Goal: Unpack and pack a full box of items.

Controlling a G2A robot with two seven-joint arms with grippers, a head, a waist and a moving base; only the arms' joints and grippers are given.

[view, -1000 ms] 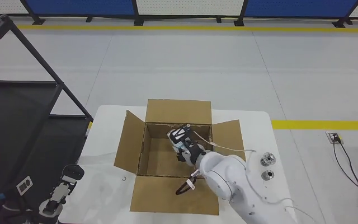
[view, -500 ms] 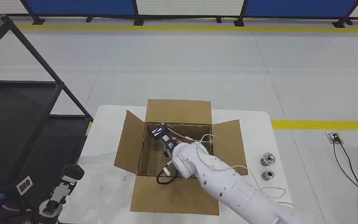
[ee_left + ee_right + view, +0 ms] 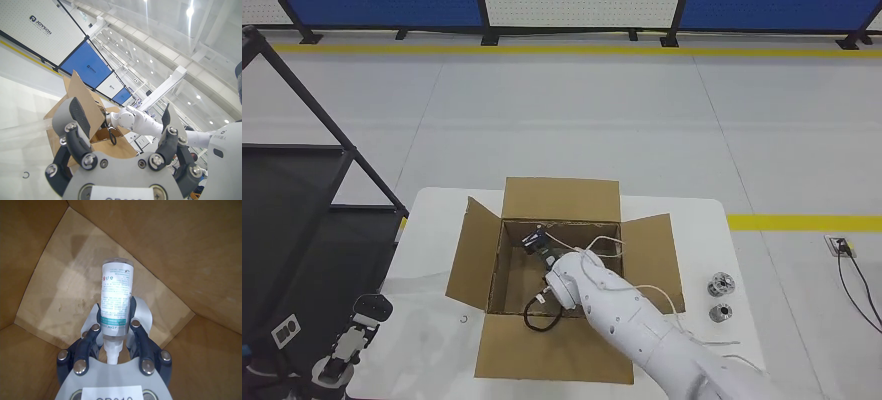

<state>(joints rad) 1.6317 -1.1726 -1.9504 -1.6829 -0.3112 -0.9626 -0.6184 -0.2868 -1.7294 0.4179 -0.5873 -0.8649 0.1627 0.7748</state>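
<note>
Step check: bottle point(image 3: 116, 285) held down inside the box point(image 3: 170, 237)

Step in hand. You have the right arm reaching into the open cardboard box on the table point(image 3: 432, 230). The box floor point(image 3: 66, 291) around the bottle is bare cardboard, with no other items on it in the right wrist view. From this moment alone you cannot say whether the bottle is going in or coming out. My reading is the first item of the packing half or the last of the unpacking half.

Right gripper point(image 3: 115, 308). It is clamped on the bottle's lower label band, one pad point(image 3: 98, 313) on each side. The pump neck points back toward the palm and the clear base points at the floor, near the middle of the box. Whether the base touches the cardboard cannot be told.

Left gripper point(image 3: 121, 110). It is spread wide and holds nothing, parked at the table's edge on the robot's left, well apart from the box and aimed upward.

Next move. If placing, you need a straight descent until the base seats, then a release and a vertical exit clear of the flaps. If removing, lift straight up before any sideways travel, as the walls stand close.

Also noted: two small round metal parts point(image 3: 720, 285) lie on the table beside the box.
</note>
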